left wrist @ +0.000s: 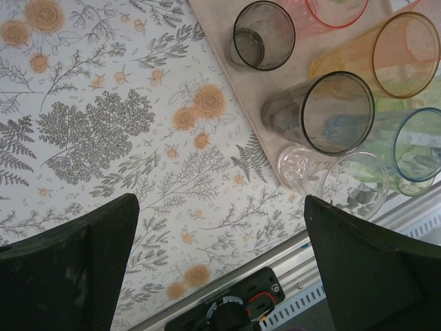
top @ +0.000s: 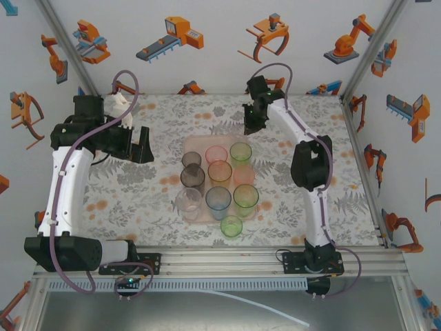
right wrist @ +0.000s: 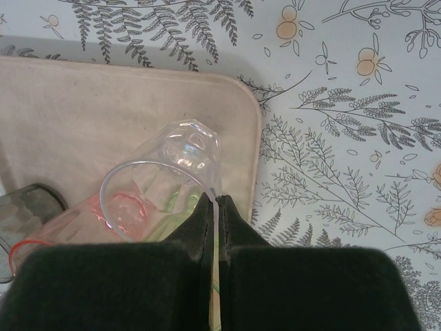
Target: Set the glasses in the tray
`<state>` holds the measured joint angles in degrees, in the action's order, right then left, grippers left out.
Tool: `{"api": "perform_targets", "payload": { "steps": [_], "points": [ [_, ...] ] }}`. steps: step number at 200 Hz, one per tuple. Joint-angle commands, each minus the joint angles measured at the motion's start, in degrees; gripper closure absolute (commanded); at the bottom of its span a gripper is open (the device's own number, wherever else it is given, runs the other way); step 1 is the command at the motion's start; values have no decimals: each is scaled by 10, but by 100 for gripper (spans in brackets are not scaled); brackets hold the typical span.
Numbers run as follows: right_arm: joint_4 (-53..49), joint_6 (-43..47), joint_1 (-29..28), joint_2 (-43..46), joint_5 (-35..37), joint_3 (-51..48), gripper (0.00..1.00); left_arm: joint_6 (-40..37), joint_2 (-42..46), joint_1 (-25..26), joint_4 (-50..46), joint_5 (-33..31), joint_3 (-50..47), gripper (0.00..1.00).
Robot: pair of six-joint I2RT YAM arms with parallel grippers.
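With the right hand (right wrist: 213, 201) clamped on the clear glass (right wrist: 165, 176) rim, lower it upright onto the bare tray (right wrist: 103, 110) corner; the left hand (left wrist: 220, 207) is spread wide and empty.

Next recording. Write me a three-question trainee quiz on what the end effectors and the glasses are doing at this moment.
1. True or false: the left end effector is holding a glass.
2. Which glass does the right end effector pinch by its wall?
A) smoky grey tumbler
B) clear tumbler
C) blue tumbler
3. Fill in: the pinched glass hangs over a rounded corner of the pale ____.

Key: 1 false, it is open and empty above the floral tabletop; 2 B; 3 tray.
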<state>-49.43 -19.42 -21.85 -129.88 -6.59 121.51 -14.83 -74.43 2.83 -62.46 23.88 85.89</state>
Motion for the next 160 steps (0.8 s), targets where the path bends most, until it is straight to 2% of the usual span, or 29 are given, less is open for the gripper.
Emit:
{"api": "perform_targets", "payload": {
  "steps": [1, 160],
  "points": [
    [-24, 14, -7, -10, 4, 30, 100, 5, 13, -4, 2, 14, -7, 3],
    [-61, 28, -17, -41, 29, 57, 97, 7, 19, -5, 8, 16, -17, 3]
  ]
}}
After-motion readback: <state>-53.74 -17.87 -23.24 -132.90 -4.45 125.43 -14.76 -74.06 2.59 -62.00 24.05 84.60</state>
